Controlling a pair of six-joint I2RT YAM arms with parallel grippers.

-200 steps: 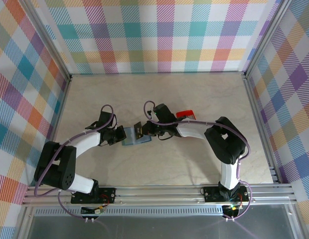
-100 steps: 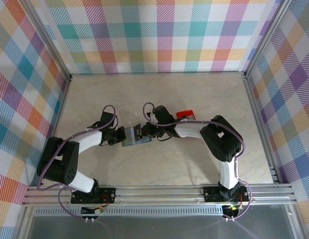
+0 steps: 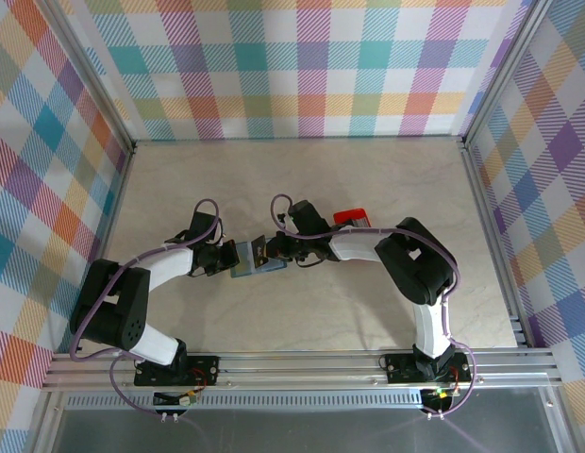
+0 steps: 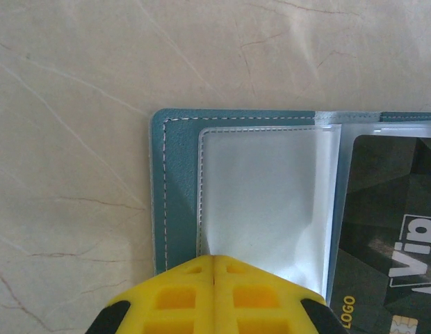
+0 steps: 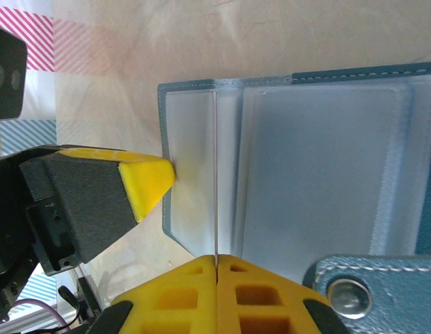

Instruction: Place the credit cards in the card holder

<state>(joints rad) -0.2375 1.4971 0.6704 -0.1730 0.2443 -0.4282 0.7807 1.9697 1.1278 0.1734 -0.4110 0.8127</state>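
The blue-teal card holder [image 3: 247,263] lies open on the table between the two arms, clear pockets [image 4: 264,188] facing up. My left gripper [image 3: 228,257] is shut with nothing between its fingers, and its tip [image 4: 214,259] presses on the left clear pocket near the stitched edge. My right gripper [image 3: 270,251] is shut on a dark credit card [image 3: 260,247] marked VIP [image 4: 389,223]. That card stands on edge over the pockets and shows as a thin line [image 5: 215,174] in the right wrist view. The left fingertip [image 5: 147,182] touches the holder's left edge there. The clasp tab [image 5: 354,292] lies beside my right fingers.
A small red tray [image 3: 350,216] sits behind the right forearm. Plaid walls and metal rails [image 3: 491,217] enclose the marbled table [image 3: 302,179], which has open room at the back and the front.
My left gripper has come down a little onto the holder. The right gripper with its card has edged slightly left. Both stay shut.
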